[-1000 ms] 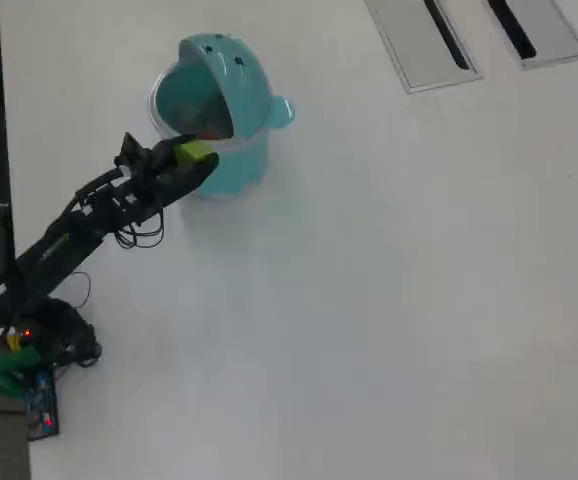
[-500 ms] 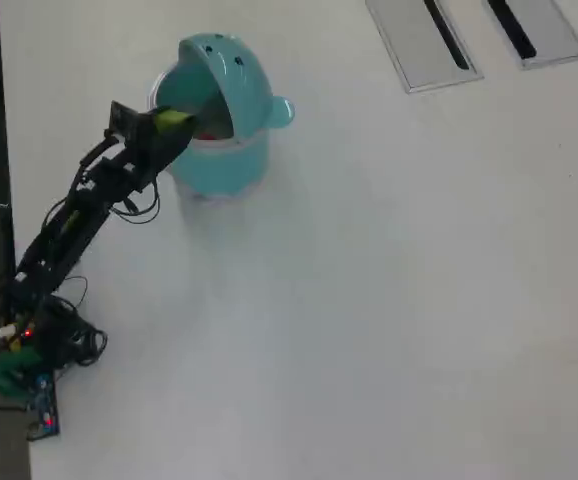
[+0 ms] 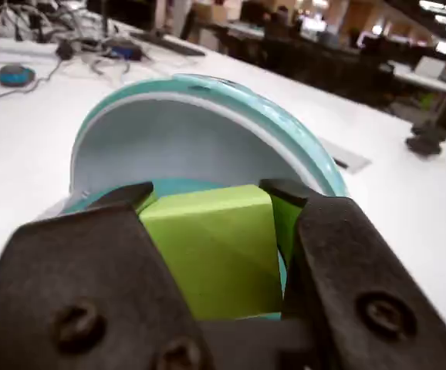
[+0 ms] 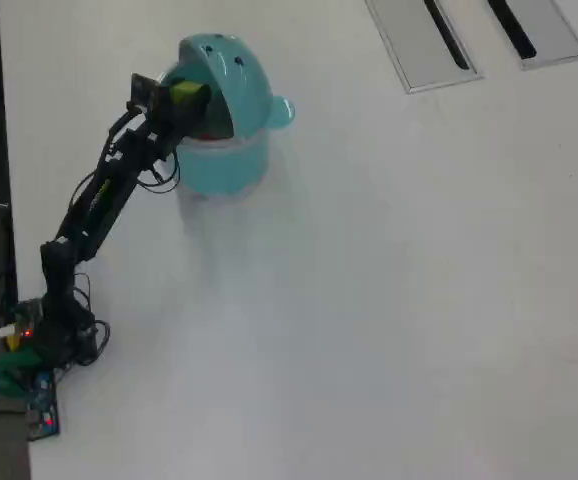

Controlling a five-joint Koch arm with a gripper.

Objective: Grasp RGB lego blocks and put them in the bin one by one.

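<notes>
The black two-jawed gripper (image 3: 211, 254) is clamped on a small yellow-green plastic cube (image 3: 211, 250), one jaw pressed to each side of it, so the block fills the narrow gap between them. In the wrist view the cube sits right in front of the teal round plastic bin (image 3: 207, 131), whose domed flip lid stands tilted back behind it, pale on the inside with a teal edge arching over the top. From overhead the thin black arm (image 4: 104, 195) reaches up from its base at the lower left of the white table (image 4: 389, 300), and the gripper (image 4: 191, 95) hangs over the bin's open mouth with the yellow-green cube (image 4: 185, 92) showing as a bright spot at its tip. The bin (image 4: 231, 150) stands near the upper left of the table, its lid (image 4: 231, 75) open toward the upper right with two dark dot eyes on it and a small round knob jutting from its right side. A bit of red shows inside the opening just below the gripper, too small to tell what it is. Two grey slotted panels (image 4: 424, 40) are set into the table at the upper right, well apart from the bin.
</notes>
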